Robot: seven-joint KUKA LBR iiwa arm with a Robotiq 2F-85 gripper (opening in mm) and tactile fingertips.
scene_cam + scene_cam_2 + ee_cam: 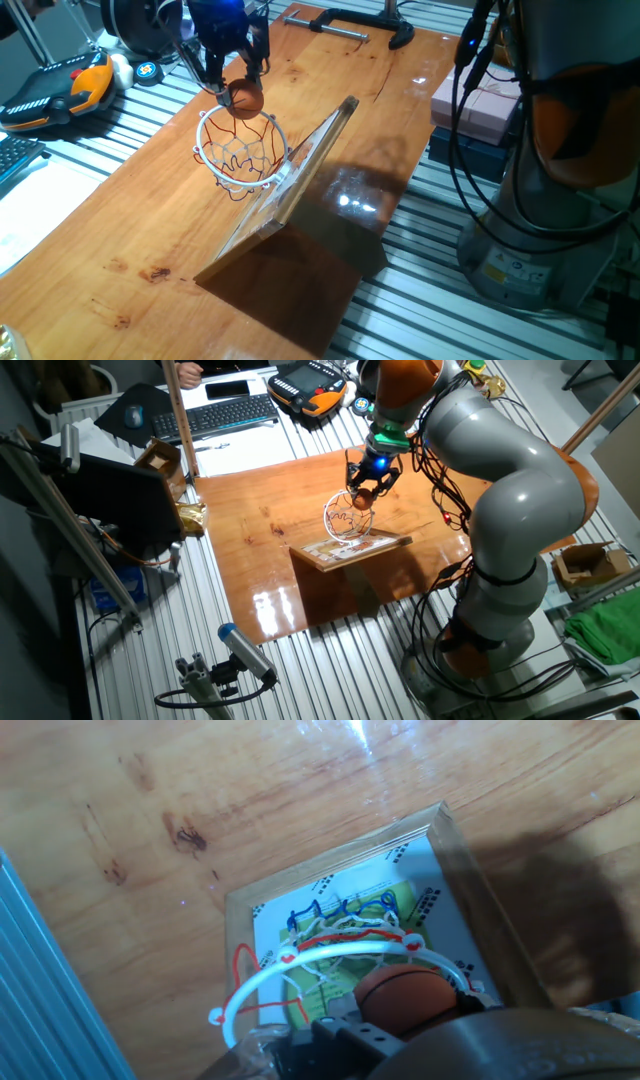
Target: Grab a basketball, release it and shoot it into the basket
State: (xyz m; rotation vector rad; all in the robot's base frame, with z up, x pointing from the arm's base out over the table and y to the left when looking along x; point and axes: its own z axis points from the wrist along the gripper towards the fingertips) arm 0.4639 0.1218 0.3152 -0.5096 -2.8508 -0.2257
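Observation:
The small orange basketball (245, 97) sits between the fingertips of my gripper (242, 84), which is shut on it. The gripper holds it just above the far edge of the basket's white wire rim (240, 150). The red-and-white net hangs under the rim, which is fixed to the tilted wood-framed backboard (300, 180) on the wooden table. In the other fixed view the ball (362, 500) is above the hoop (343, 522). In the hand view the ball (405, 1000) is over the rim (262, 988), and the fingers are mostly hidden.
An orange-and-black gadget (60, 88) lies off the table's far left. A black clamp (350, 22) is at the table's far end. A pink box (480, 100) and the arm's base (560, 160) stand to the right. A keyboard (220, 415) lies beyond the table.

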